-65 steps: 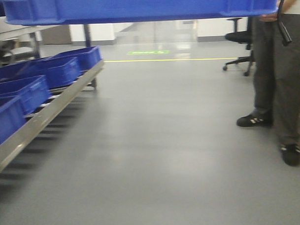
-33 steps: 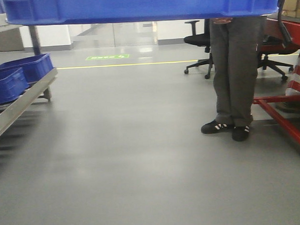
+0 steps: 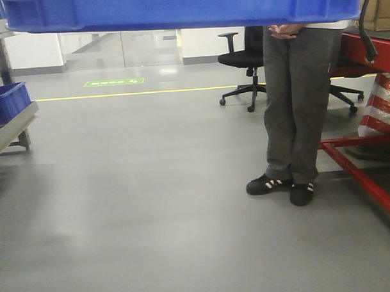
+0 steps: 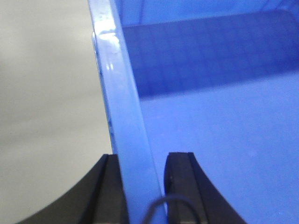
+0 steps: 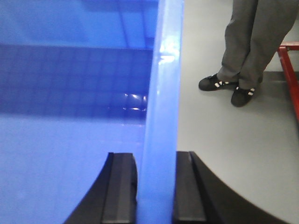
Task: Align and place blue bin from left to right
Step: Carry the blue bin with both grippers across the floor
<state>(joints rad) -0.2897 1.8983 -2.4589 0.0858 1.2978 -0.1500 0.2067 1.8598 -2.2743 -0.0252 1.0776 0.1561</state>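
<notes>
One blue bin (image 3: 184, 8) rides high across the front view, its two side walls pinched by the left fingers (image 4: 180, 186) and right fingers (image 5: 119, 186), both closed tight on it, as one person (image 3: 300, 117) stands nearby

One big blue bin (image 3: 177, 9) spans the front view's top. Two grippers: left gripper (image 4: 144, 161), right gripper (image 5: 155, 158). One smaller blue bin (image 3: 6, 101) on one rack (image 3: 12, 130). One person (image 3: 302, 97), two shoes (image 3: 268, 184). One office chair (image 3: 243, 58) surely; the wheeled legs (image 3: 344, 94) behind the person may belong to a second. One green floor mark (image 3: 114, 82), one yellow line (image 3: 129, 93), one red frame (image 3: 363, 178), one striped cone (image 3: 382, 104).
</notes>
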